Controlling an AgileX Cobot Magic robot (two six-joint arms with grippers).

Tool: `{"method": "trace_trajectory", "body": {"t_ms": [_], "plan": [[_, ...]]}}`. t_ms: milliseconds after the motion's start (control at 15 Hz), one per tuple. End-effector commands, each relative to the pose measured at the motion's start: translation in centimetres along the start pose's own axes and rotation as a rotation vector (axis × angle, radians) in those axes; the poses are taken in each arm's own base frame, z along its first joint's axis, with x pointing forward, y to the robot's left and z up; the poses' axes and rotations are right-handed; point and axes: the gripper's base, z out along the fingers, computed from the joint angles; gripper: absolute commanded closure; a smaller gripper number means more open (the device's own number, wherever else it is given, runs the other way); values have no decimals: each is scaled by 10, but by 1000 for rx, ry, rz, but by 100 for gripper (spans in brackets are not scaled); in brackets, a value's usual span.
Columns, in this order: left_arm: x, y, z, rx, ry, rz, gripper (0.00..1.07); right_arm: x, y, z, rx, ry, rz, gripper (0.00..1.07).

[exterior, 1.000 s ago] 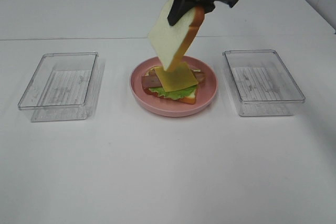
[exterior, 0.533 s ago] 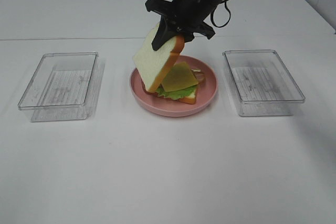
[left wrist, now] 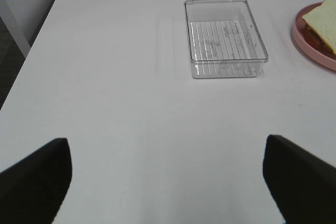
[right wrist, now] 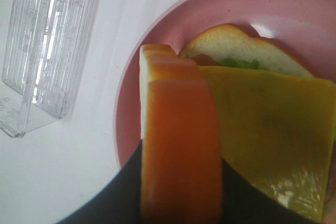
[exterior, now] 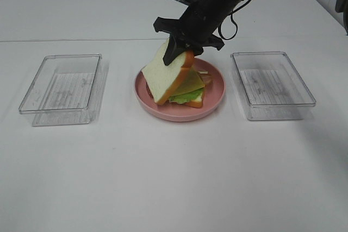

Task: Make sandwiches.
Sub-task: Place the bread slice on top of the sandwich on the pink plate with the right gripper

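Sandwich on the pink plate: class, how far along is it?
Done: bottom slice, lettuce and cheese are stacked on the pink plate. In hand: the right hand grips the top bread slice, tilted against the stack. Left: lay it flat and release.

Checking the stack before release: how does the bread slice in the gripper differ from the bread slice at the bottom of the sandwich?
The held bread slice is steeply tilted, pinched at its crust by the right gripper; the bottom bread slice lies flat on the pink plate. The held one shows its whole face; the bottom one is mostly covered by lettuce and cheese. Both have white crumb and orange-brown crust.
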Motion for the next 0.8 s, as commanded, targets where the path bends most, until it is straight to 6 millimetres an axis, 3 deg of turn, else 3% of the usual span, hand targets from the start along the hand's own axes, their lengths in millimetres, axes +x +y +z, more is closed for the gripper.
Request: {"method": "trace_trajectory", "body": {"t_ms": [67, 133, 267, 333, 467, 800], "plan": [[1, 0, -1, -3, -15, 0, 16, 3, -9, 9, 51, 28, -37, 89], [1, 0, -1, -3, -15, 0, 16, 3, -9, 9, 51, 28, -37, 71], [1, 0, -1, -3, -15, 0, 16, 3, -10, 9, 58, 29, -43, 24], [1, 0, -1, -3, -15, 0, 16, 3, -10, 7, 65, 29, -49, 18], [1, 0, -1, -3, -15, 0, 16, 2, -11, 3, 102, 26, -72, 18], [1, 0, -1, -3, -15, 0, 16, -5, -14, -45, 359, -23, -173, 18]]}}
